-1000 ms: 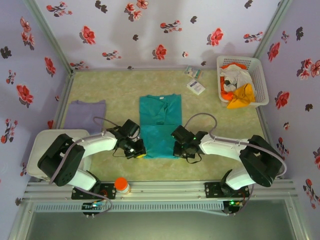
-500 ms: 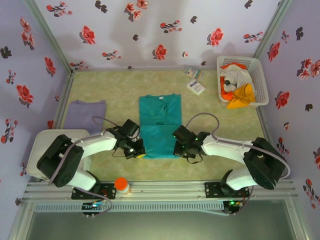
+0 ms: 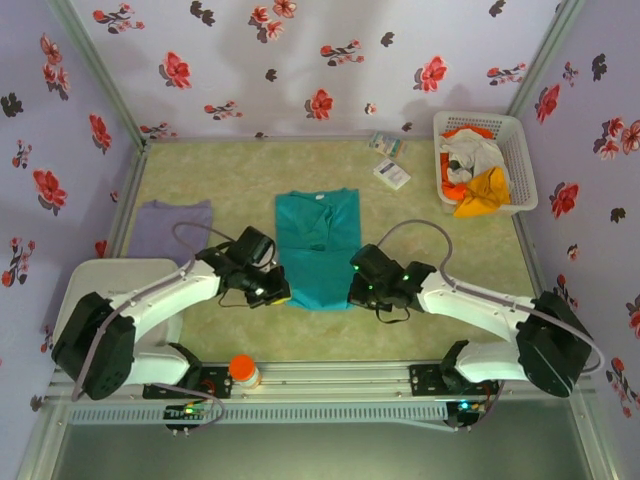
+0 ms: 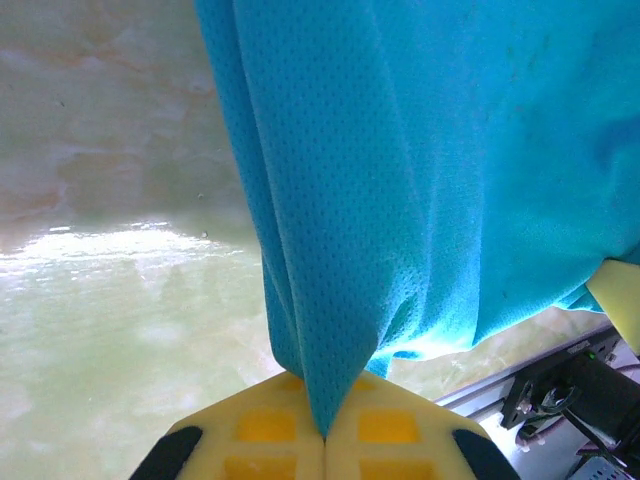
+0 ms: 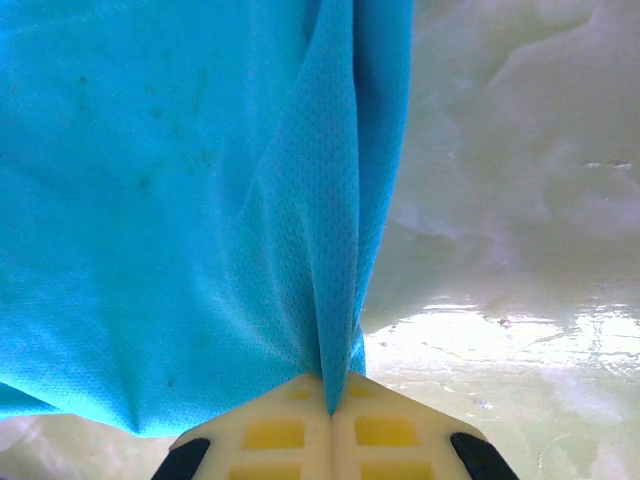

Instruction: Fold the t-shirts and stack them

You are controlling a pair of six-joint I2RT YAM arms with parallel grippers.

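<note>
- The teal t-shirt (image 3: 318, 225) lies at the middle of the table (image 3: 210, 170), collar toward the far wall, with its near hem raised off the surface.
- The left gripper (image 4: 323, 437) is clenched on the near-left corner of the hem, and cloth fans out from between its yellow pads.
- The right gripper (image 5: 331, 408) pinches the near-right corner the same way.
- The step in hand looks like carrying the hem toward the collar to halve the shirt.
- To do it well, the 2 arms should travel at matched pace and height, holding the hem straight and lightly taut.
- The hem should be lowered onto the shoulders before the grippers let go, so the edges line up.
- The pale purple t-shirt (image 3: 172, 225) lies flat to the left, well apart.
</note>
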